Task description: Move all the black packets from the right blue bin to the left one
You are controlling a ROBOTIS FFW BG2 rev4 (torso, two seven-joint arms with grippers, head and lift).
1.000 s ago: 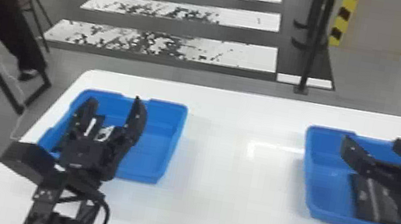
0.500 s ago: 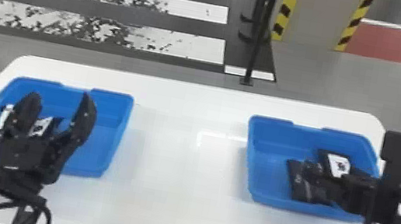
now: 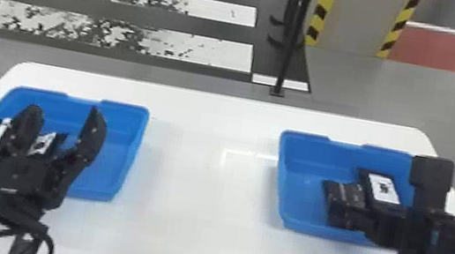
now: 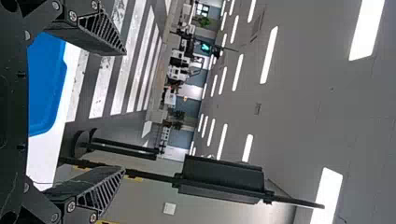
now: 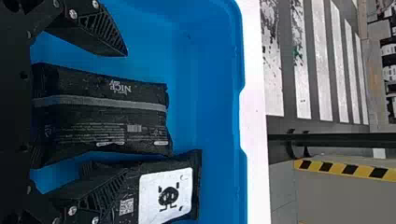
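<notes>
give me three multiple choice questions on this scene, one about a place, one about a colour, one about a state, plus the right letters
1. Where is the left gripper?
a) at the table's far right corner
b) at the left bin
c) midway between the bins

2. What is the main colour of the label on a packet in the right bin?
a) white
b) yellow
c) red

3. What state is the right gripper in?
a) shut, empty
b) shut on a packet
c) open

Key:
1 b: the head view shows its fingers in front of that bin's blue interior.
2 a: the right wrist view shows a white patch with a dark figure.
3 c: the right wrist view shows its two fingers wide apart.
</notes>
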